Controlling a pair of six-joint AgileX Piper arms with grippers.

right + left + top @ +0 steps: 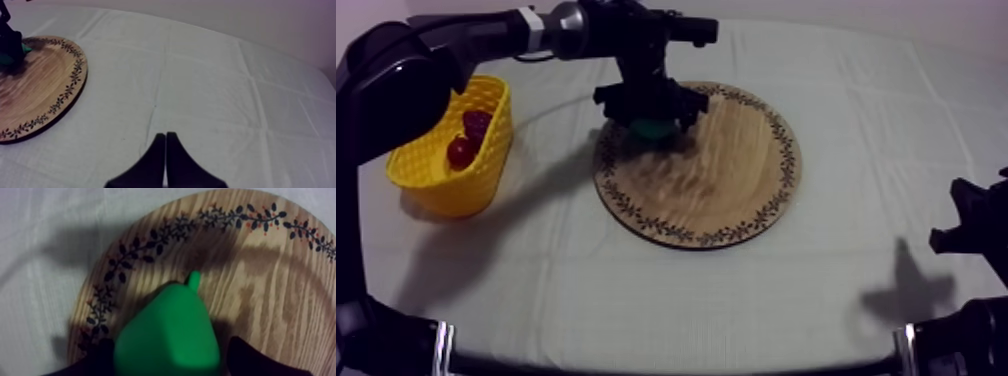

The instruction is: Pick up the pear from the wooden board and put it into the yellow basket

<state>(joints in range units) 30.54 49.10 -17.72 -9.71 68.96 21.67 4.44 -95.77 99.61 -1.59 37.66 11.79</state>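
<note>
The green pear [170, 333] sits between the black fingers [97, 360] of my left gripper [654, 118], which is still open and closing on it over the far left part of the round wooden board [736, 190]. The pear rests on the wood. Its stem points toward the board's patterned rim [150, 243]. The pear [656, 130] shows as a green patch under the gripper. The yellow basket [486, 175] stands at the table's left. My right gripper [166, 145] is shut on nothing, low over bare cloth at the table's right [971, 225].
Inside the basket lie a small red fruit [460, 152] and a darker reddish thing [477, 122] behind it. The left arm [486, 35] reaches over the basket from the upper left. The board's edge [75, 85] lies well to the left of my right gripper.
</note>
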